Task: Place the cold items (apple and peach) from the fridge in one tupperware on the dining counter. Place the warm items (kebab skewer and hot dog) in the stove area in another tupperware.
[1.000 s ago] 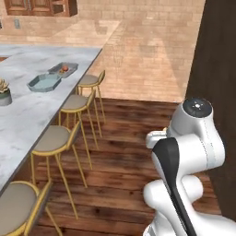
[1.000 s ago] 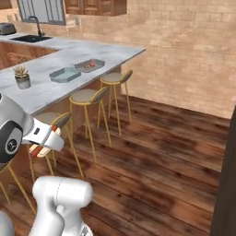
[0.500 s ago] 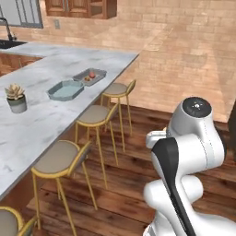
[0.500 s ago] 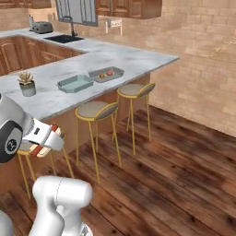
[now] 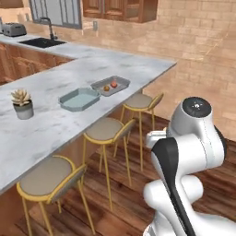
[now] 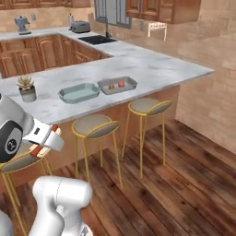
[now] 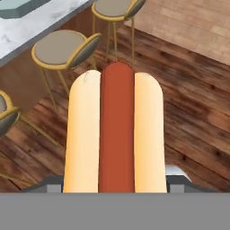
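A hot dog [image 7: 116,134], red sausage in a pale bun, lies lengthwise between the jaws of my gripper [image 7: 115,185], which is shut on it. From the right base view the gripper [image 6: 45,139] hangs low at the left, over the stools, with the hot dog's [image 6: 54,128] red end poking out. On the dining counter [image 5: 117,64] [image 6: 154,69] lie two tupperwares side by side. The teal one [image 5: 79,99] [image 6: 79,92] holds nothing. The greyish one [image 5: 124,83] [image 6: 131,83] holds the apple and peach, two small round fruits: a red one [image 5: 113,84] [image 6: 121,83] and an orange one [image 5: 107,88] [image 6: 111,85].
Three yellow-framed stools [image 5: 108,129] [image 6: 92,125] line the counter's near side over a wooden floor [image 6: 184,184]. A potted succulent [image 5: 23,103] [image 6: 26,88] stands on the counter left of the trays. A sink [image 6: 99,39] and a toaster [image 5: 13,30] sit on the far counters.
The whole picture has shifted, so the base has driven and turned: the dining counter and its trays now sit nearer and more central. The hot dog stays in the gripper.
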